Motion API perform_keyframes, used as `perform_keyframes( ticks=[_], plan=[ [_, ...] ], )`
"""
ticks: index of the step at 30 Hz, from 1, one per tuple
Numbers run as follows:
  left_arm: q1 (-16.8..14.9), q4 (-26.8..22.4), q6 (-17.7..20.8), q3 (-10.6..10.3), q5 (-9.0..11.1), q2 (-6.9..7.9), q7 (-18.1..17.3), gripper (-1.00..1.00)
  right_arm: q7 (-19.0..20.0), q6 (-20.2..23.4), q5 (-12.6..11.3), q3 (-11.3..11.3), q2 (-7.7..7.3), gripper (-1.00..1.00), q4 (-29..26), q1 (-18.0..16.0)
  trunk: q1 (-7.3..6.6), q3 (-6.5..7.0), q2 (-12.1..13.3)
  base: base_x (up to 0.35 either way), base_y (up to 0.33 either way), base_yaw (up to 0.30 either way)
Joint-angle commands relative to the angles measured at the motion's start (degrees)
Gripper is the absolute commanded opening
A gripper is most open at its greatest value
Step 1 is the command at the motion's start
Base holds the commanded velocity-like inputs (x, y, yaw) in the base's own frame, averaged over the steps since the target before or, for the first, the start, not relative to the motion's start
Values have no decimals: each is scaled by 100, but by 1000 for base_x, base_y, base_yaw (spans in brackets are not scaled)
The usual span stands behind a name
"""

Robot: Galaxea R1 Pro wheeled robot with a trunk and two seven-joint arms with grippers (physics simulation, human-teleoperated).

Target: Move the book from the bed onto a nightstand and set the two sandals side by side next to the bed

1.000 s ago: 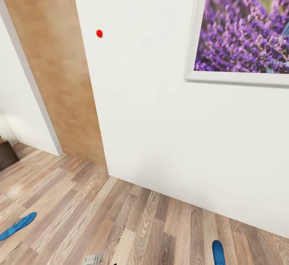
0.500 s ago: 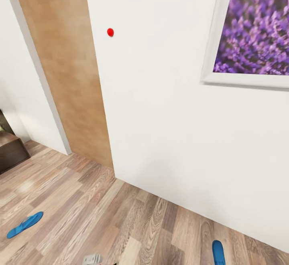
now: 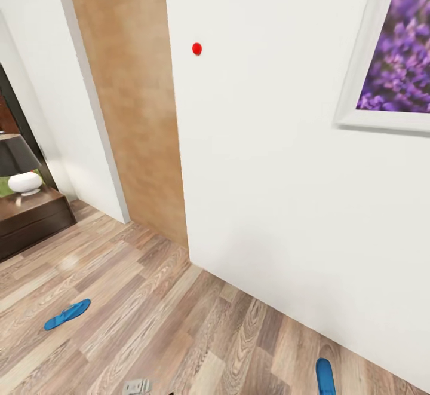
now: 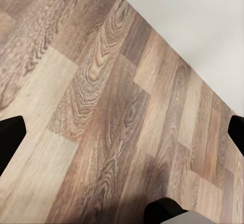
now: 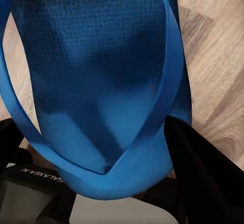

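— While the right pincer (image 5: 109,183) grips one sandal (image 5: 96,82), where's the other?
— Lower left of the head view, on the floor (image 3: 179,323): the second sandal (image 3: 67,314). Left pincer (image 4: 122,132) gapes empty.

Two blue sandals showed: one sandal (image 3: 67,314) lay at the near left, the other sandal (image 3: 325,376) at the near right. One nightstand (image 3: 33,219) carried one lamp (image 3: 18,165). One lavender picture (image 3: 391,54) and one red dot (image 3: 197,49) marked the far wall.

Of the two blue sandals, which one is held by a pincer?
The sandal at the lower right of the head view: the right pincer is closed on its strap. The other sandal lies alone on the wood floor, near the nightstand.
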Motion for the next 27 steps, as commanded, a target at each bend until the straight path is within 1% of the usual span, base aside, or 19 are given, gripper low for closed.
perform_keyframes(
  ticks=[1, 20, 24, 27],
  plan=[
    [-3, 0, 60, 9, 54, -1, -25, 100, 4, 25, -62, 36, -3, -100, -3, -3, 0, -5, -2, 148, 0, 46],
    [-3, 0, 60, 9, 54, -1, -25, 100, 13, 25, -62, 38, -3, -100, -3, -3, 0, -5, -2, 266, 0, 8],
    [-3, 0, 60, 9, 54, -1, -25, 100, 11, 25, -62, 40, -4, -100, -3, -3, 0, -5, -2, 220, 0, 165],
    [-3, 0, 60, 9, 54, -1, -26, 100, 6, 25, -62, 39, -3, -100, -3, -3, 0, -5, -2, 78, 0, 260]
  ],
)
